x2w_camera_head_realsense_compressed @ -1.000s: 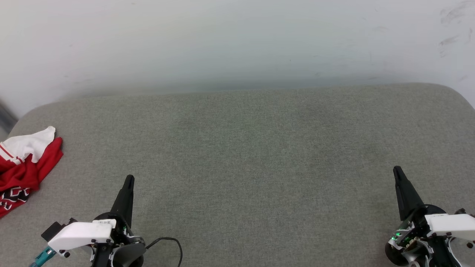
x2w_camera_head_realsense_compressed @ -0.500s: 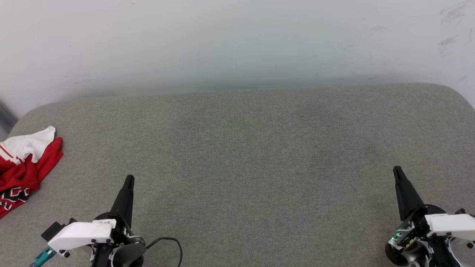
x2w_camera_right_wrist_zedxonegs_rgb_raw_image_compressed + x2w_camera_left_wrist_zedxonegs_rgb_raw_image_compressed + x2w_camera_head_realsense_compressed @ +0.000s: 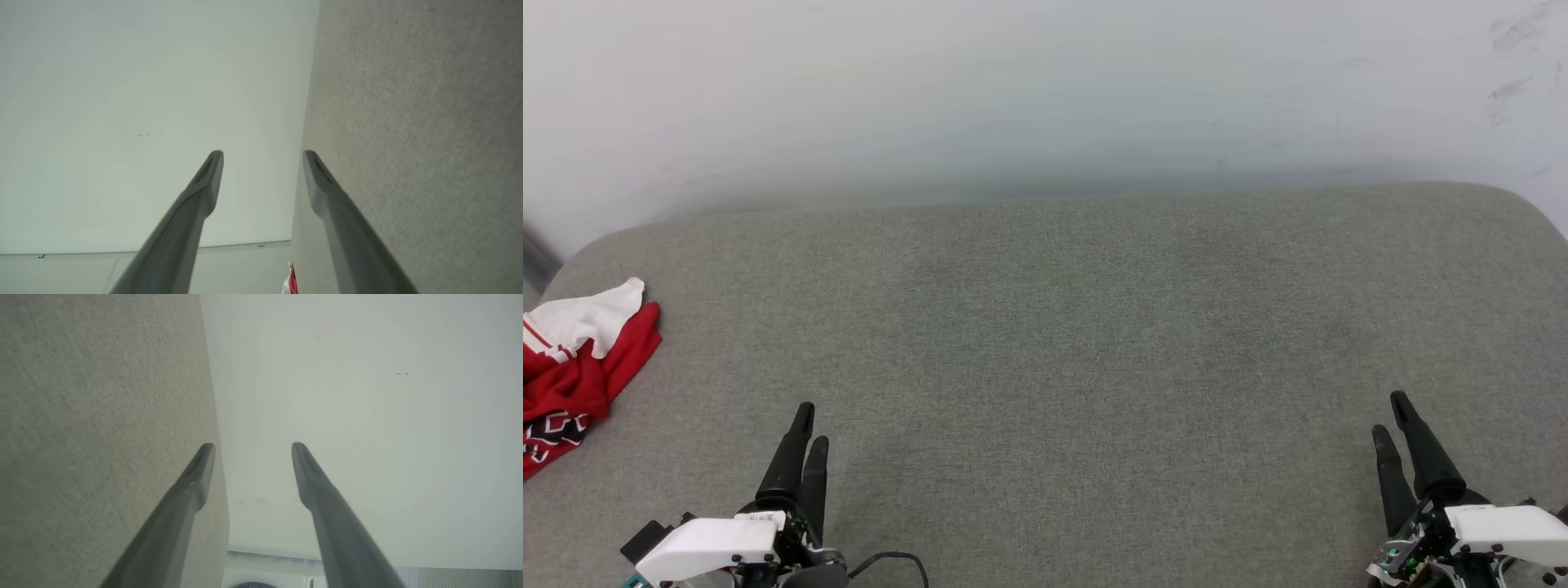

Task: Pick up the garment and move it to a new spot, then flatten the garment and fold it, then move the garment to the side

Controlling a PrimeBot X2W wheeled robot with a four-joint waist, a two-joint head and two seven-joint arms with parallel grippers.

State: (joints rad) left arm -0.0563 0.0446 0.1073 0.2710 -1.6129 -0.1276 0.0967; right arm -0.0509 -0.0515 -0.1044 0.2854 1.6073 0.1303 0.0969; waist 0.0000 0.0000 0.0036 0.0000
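The crumpled jersey (image 3: 580,359) lay at nine o'clock from the released left claw (image 3: 813,425), well apart from the released right claw (image 3: 1388,413).

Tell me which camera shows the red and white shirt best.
The head view. There the garment lies crumpled at the left edge of the grey surface, with a white sleeve, red body and black lettering, though cut off by the frame. The right wrist view catches a small red-and-white scrap of it at its bottom edge.
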